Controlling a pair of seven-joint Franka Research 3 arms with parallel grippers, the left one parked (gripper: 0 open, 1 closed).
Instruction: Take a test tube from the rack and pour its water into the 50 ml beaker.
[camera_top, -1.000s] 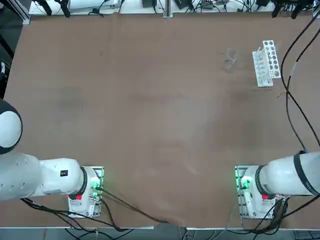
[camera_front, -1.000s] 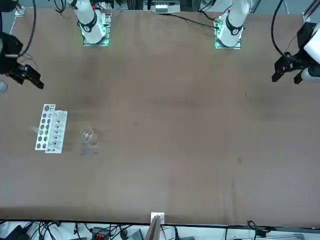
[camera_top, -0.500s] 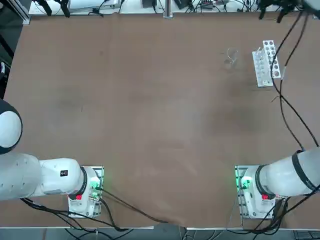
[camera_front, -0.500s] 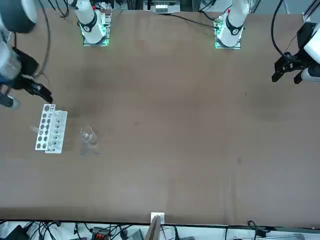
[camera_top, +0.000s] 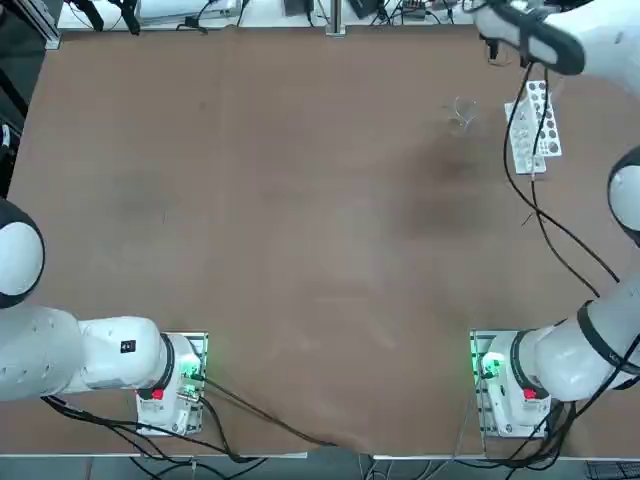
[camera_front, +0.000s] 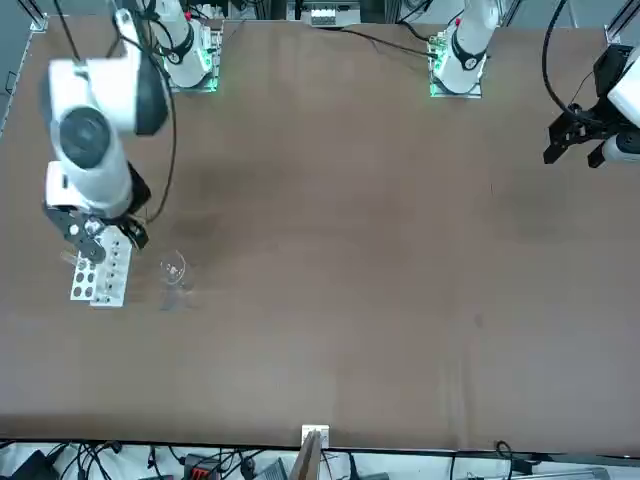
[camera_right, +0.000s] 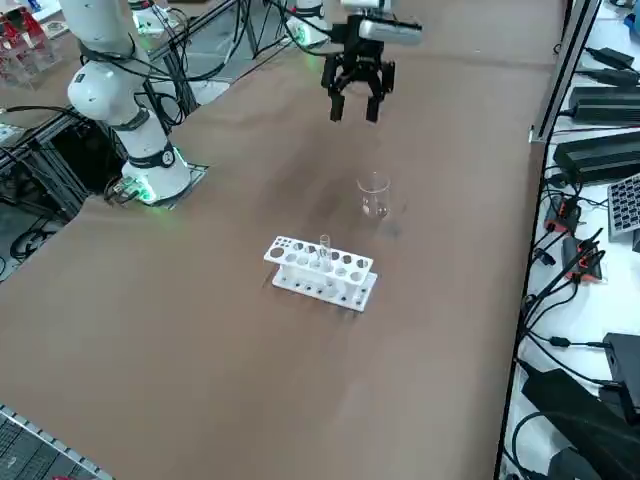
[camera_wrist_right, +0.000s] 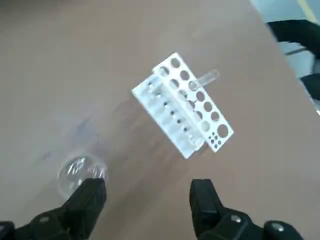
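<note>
With our right pincer hanging spread and empty above the table, we are only approaching; left to right from our own side, the 50 ml beaker is standing beside the rack, whose test tube is waiting upright; gripping, lifting and pouring are all remaining.

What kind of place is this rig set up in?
Probably a robotics lab: a robot arm is bolted to the table, its open right gripper hangs over it, and a test tube stands in a white rack.
</note>
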